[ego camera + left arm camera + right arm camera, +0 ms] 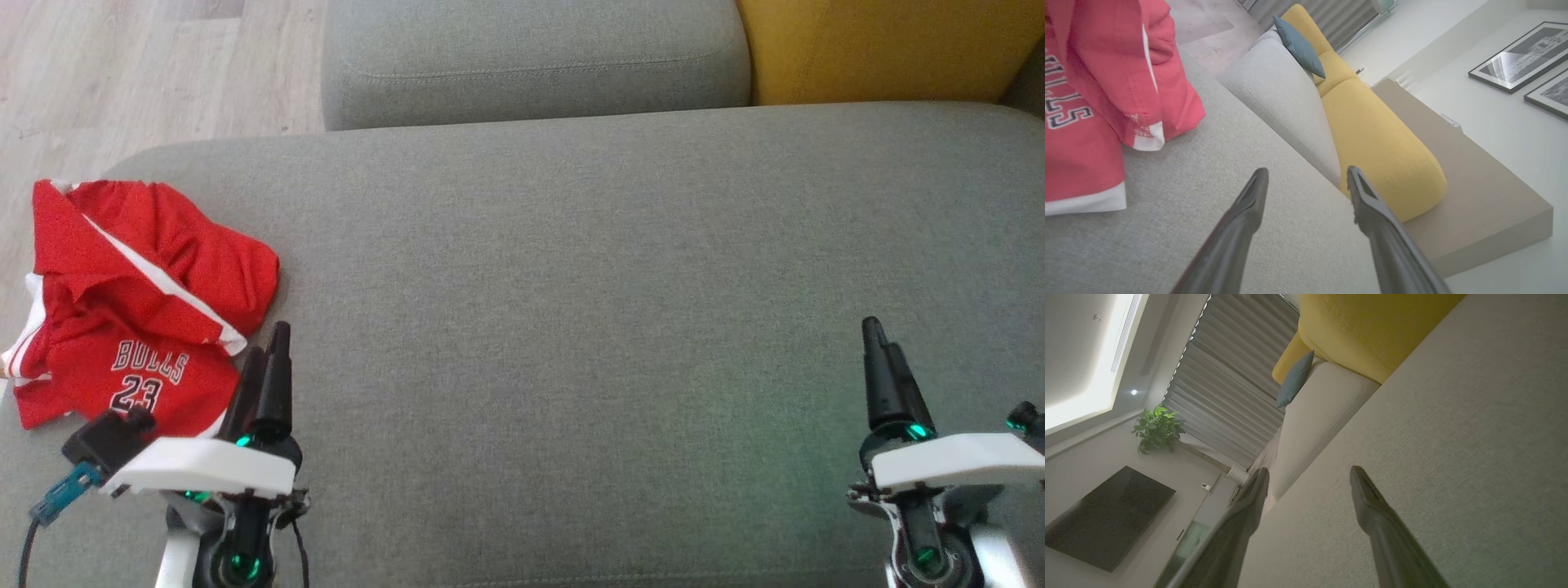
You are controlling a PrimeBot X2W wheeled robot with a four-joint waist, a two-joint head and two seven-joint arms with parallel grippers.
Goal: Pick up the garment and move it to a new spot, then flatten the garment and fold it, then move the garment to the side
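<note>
You have the garment (135, 306), a red jersey with white trim and the lettering BULLS 23, lying crumpled at the left end of the grey sofa seat (571, 269). Its outer side reaches the seat's edge next to the wooden floor (122, 65).

Your left gripper (269, 341) stands just beside the garment's lower right edge, jaws spread. In the left wrist view the garment sits off to the left of the fingers (1249, 204) and apart from them, and bare seat fabric lies under the gap.

Your right gripper (882, 336) stands at the right end of the seat, well apart from the garment. Its jaws are spread over bare fabric.

A grey back cushion (531, 65) and a yellow cushion (882, 49) lie beyond the seat.
</note>
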